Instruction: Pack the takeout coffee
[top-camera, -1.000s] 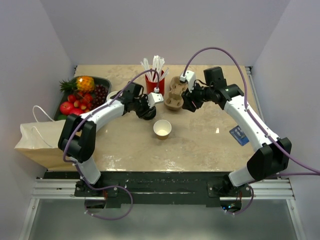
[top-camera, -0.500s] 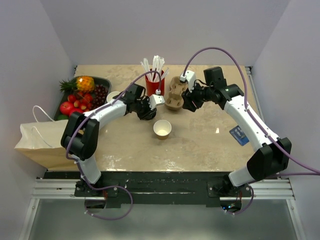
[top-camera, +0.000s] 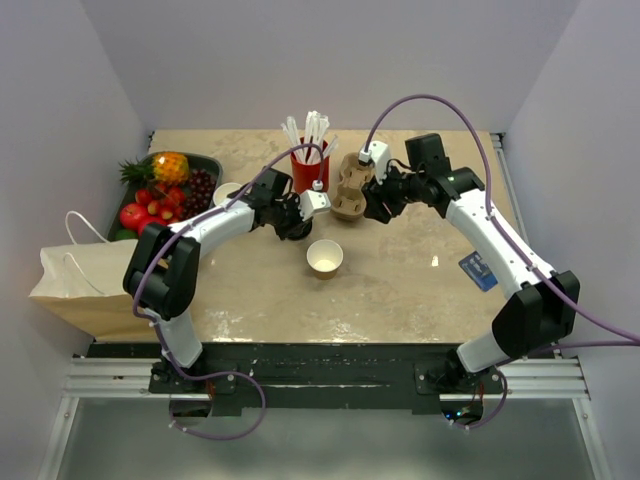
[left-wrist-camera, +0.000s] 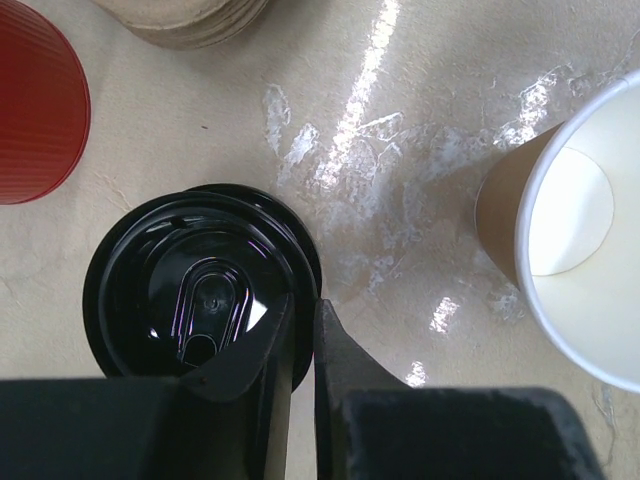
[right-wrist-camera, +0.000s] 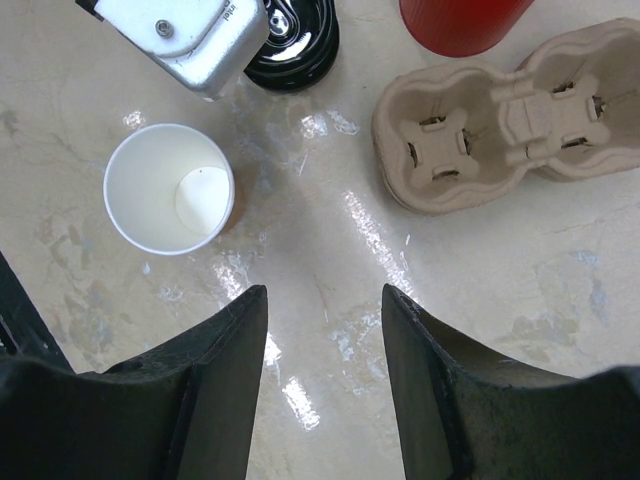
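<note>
I was at the grasping step of packing the takeout coffee (left-wrist-camera: 190, 290). My left gripper (left-wrist-camera: 303, 300) hung directly over a small stack of black lids, jaws drawn narrow with only a thin slit between them, set at the right edge of the top lid. I could not tell whether the rim was actually pinched in that slit. My right gripper (right-wrist-camera: 322, 292) hovered with its jaws moderately wide and empty, above bare table (top-camera: 400, 280) between the lidless cup (right-wrist-camera: 170, 188) and the pulp cup carrier (right-wrist-camera: 490, 110).

The stack of loose lids lay on the table, just beside the red straw cup (left-wrist-camera: 35, 110) and near the carrier, with the lidless cup a little apart on its other side. From above I saw its top lid: round, glossy black, with raised rings and a small oval sip tab near the middle. Another black lid was partly hidden beneath.

In my judgement, the next move called for a firm hold on the rim, then a lift of the top lid off the stack, and a carry to the lidless cup.
</note>
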